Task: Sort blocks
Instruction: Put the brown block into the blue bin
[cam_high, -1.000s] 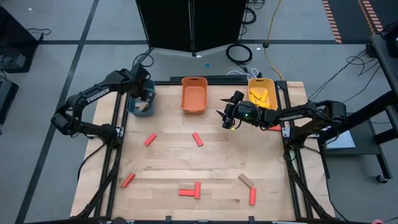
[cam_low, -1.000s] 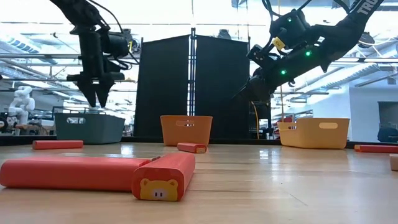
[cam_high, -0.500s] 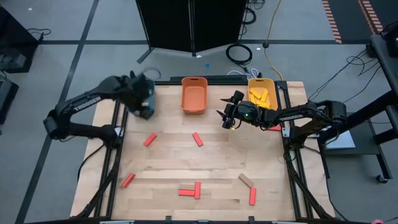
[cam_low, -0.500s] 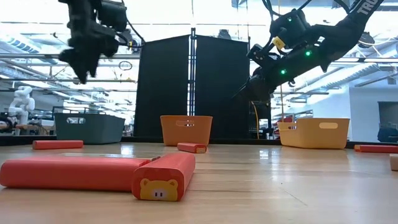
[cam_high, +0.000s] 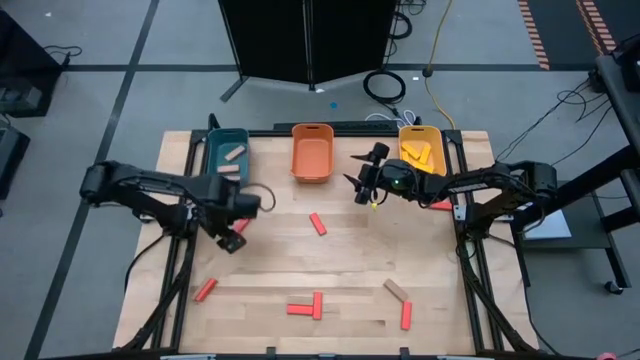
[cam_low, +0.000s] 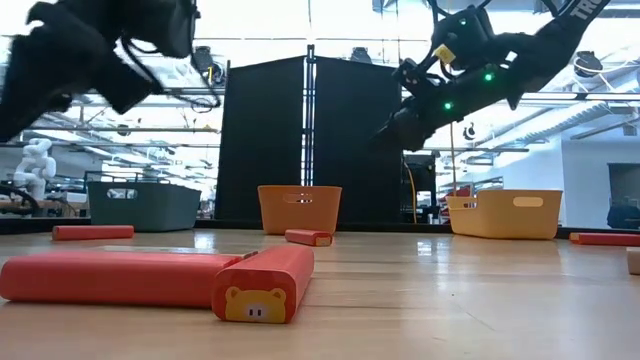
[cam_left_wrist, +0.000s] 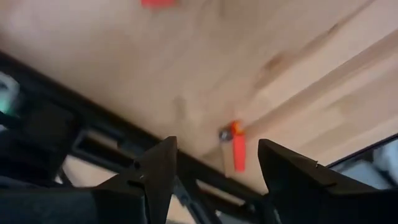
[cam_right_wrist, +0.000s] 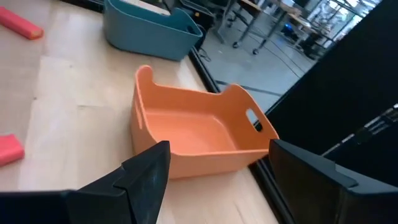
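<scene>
Red blocks lie flat on the table in the high view: one (cam_high: 318, 223) mid-table, one (cam_high: 205, 290) near-left, a crossed pair (cam_high: 304, 307) and one (cam_high: 406, 315) near the near edge, beside a tan block (cam_high: 397, 290). Tan blocks (cam_high: 232, 155) lie in the teal bin (cam_high: 213, 150), yellow blocks (cam_high: 421, 152) in the yellow bin (cam_high: 404, 133). My left gripper (cam_high: 232, 240) (cam_left_wrist: 214, 177) hangs open and empty over the table's left half. My right gripper (cam_high: 352, 172) (cam_right_wrist: 214, 186) hovers open and empty just right of the orange bin (cam_high: 311, 152) (cam_right_wrist: 199, 134).
The three bins stand in a row along the far edge. Another red block (cam_high: 440, 205) lies under the right arm. At table height two red blocks (cam_low: 265, 285) fill the foreground. Bare wood lies between the mid-table block and the near group.
My left arm has swung from above the teal bin toward the near edge over the table's left half. The teal bin, uncovered, shows tan blocks inside. My right gripper has risen slightly and stayed near the orange bin.
</scene>
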